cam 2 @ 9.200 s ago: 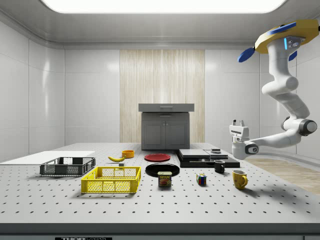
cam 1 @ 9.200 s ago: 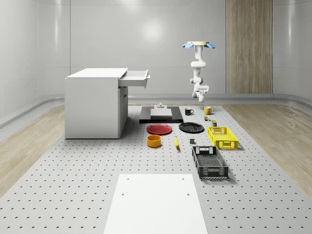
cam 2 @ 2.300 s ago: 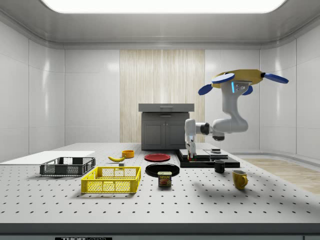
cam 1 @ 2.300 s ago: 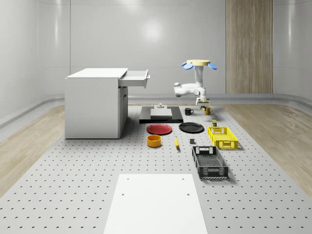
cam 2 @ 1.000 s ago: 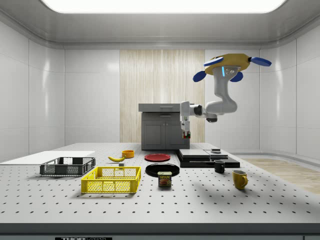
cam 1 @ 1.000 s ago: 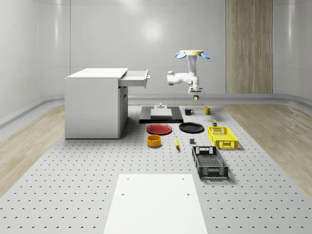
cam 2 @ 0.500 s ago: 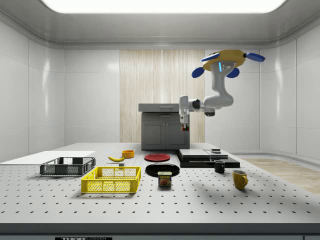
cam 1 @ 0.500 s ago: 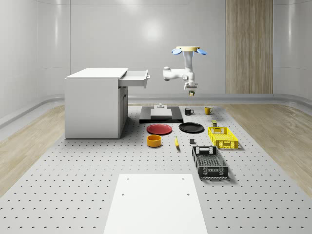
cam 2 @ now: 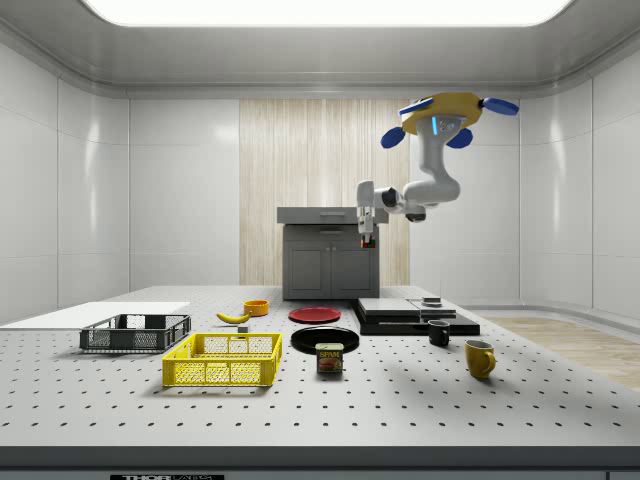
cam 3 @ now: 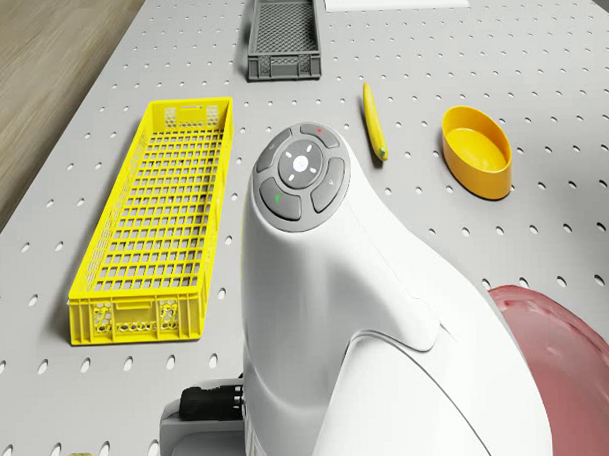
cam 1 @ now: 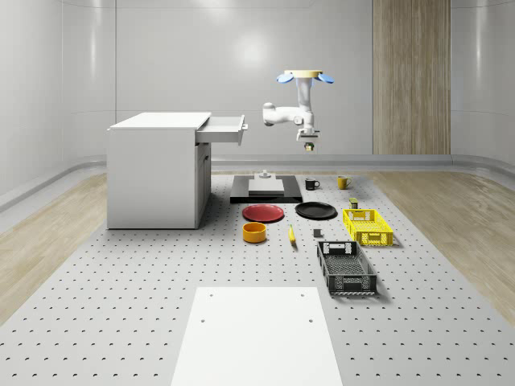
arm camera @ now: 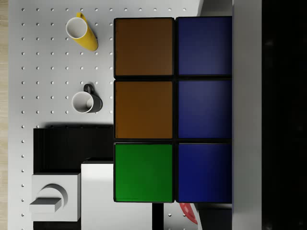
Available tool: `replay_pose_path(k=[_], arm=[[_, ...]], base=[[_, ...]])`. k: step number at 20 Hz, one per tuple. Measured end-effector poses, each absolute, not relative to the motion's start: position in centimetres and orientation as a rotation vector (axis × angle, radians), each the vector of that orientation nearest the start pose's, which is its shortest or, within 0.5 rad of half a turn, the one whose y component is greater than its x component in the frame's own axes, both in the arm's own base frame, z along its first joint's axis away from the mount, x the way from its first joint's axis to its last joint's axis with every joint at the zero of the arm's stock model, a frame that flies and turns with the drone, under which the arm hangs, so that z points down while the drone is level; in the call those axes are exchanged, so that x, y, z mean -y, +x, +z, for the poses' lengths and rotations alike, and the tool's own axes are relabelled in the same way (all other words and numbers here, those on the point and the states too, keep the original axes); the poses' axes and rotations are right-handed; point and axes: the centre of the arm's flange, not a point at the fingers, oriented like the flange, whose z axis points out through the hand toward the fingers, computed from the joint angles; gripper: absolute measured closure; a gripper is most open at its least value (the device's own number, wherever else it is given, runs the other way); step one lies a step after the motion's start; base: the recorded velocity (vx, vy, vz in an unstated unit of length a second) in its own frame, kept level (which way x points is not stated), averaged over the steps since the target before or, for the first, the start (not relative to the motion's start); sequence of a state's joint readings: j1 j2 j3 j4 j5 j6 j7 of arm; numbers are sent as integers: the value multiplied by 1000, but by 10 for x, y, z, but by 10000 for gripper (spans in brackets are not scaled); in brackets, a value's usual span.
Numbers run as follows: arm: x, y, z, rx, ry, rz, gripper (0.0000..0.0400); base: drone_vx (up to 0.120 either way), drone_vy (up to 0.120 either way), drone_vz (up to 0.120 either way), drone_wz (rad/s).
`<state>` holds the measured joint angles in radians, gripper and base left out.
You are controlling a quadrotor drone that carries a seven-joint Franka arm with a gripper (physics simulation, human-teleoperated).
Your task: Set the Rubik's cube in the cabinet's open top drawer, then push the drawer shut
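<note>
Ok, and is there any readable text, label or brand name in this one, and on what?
"SPAM": on the can, side view.
Strip along the side view's bottom edge: cut off, unreadable.
Yellow crate, end-wall marks: too small to read.
Rubik's cube: plain coloured tiles, no text.

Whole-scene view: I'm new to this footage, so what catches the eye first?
The drone hovers high above the table, right of the cabinet's open top drawer. Its gripper hangs down, clamping the Rubik's cube, well short of the drawer.
</note>
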<state>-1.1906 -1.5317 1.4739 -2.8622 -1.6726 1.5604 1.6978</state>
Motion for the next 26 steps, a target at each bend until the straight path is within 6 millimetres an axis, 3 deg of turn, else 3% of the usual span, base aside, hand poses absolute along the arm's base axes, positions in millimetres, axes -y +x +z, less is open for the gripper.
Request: replay_pose_path(k=[26], arm=[[0, 313, 465, 2, 1, 785, 75]], base=[[0, -120, 120, 0]])
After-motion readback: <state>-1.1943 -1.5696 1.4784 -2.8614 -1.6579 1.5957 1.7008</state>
